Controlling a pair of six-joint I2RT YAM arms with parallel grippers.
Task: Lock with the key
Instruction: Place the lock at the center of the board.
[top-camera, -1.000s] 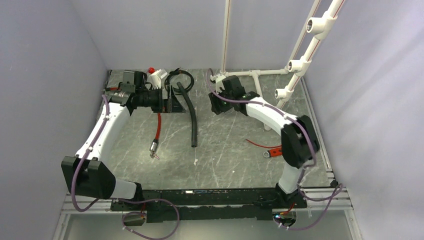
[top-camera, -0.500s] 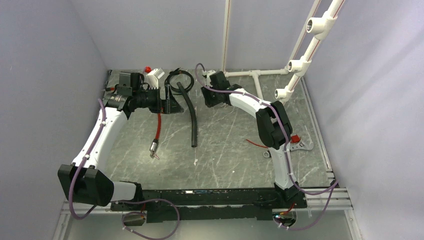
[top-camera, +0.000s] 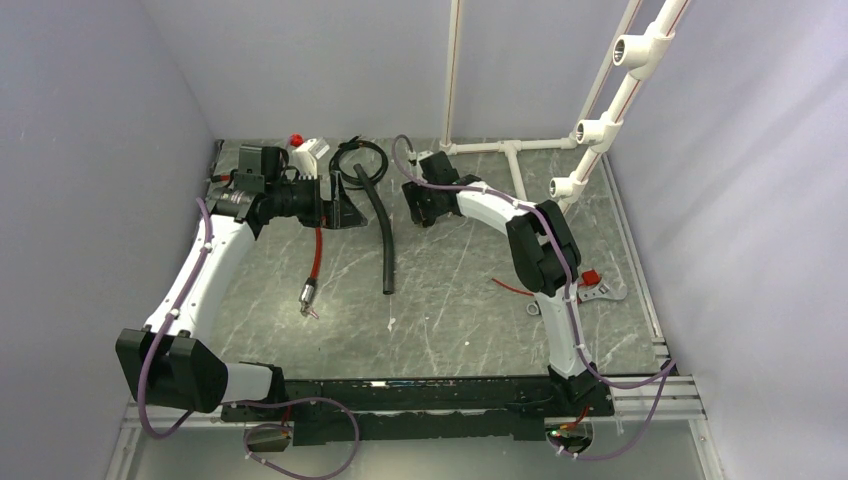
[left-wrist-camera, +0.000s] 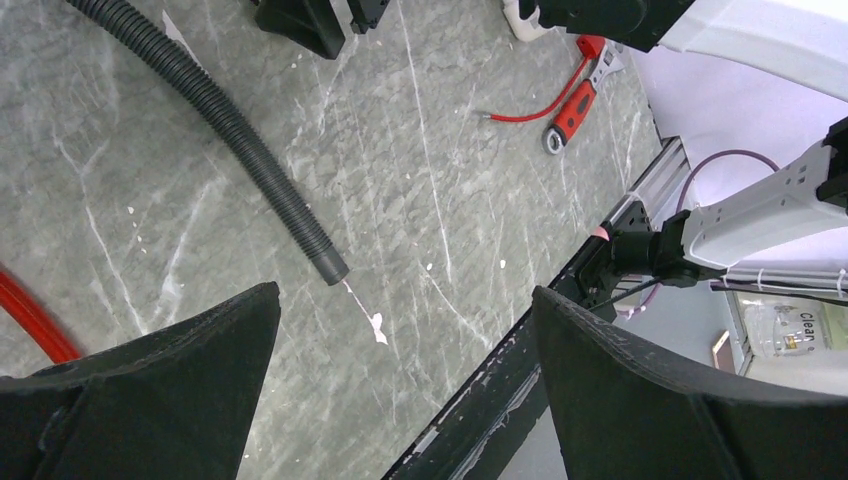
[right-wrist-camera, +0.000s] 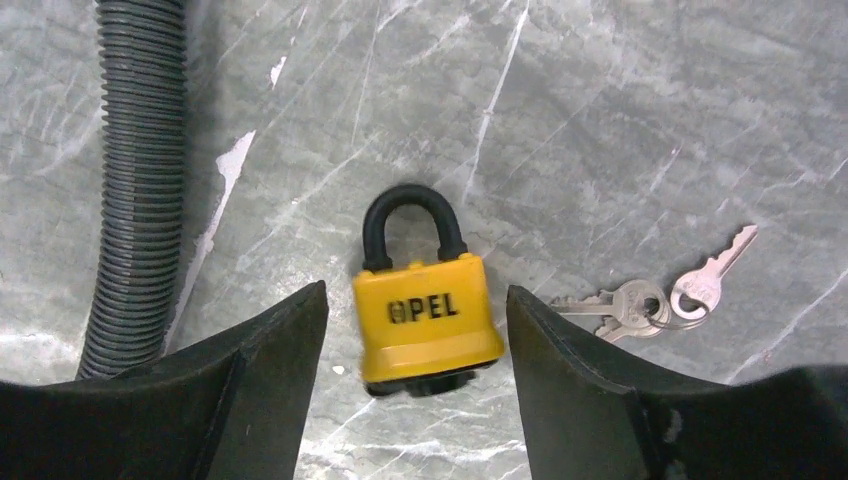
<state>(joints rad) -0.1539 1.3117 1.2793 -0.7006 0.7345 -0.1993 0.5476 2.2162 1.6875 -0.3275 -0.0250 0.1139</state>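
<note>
While the yellow padlock (right-wrist-camera: 428, 325) lies flat on the marble table (right-wrist-camera: 650, 120), the right gripper (right-wrist-camera: 415, 300) stands spread around it, touching neither side. A bunch of keys (right-wrist-camera: 645, 298) lies near on one side, a corrugated hose (right-wrist-camera: 140, 180) on the other. The left gripper (left-wrist-camera: 405, 295) hangs spread above the hose's end.

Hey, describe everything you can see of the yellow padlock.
The padlock has a glossy yellow plastic-looking body printed PEL in black, a black coated shackle with both legs in the body, and a dark base. It lies flat on the grey marbled table, between the open right tool's fingers, touching neither.
</note>
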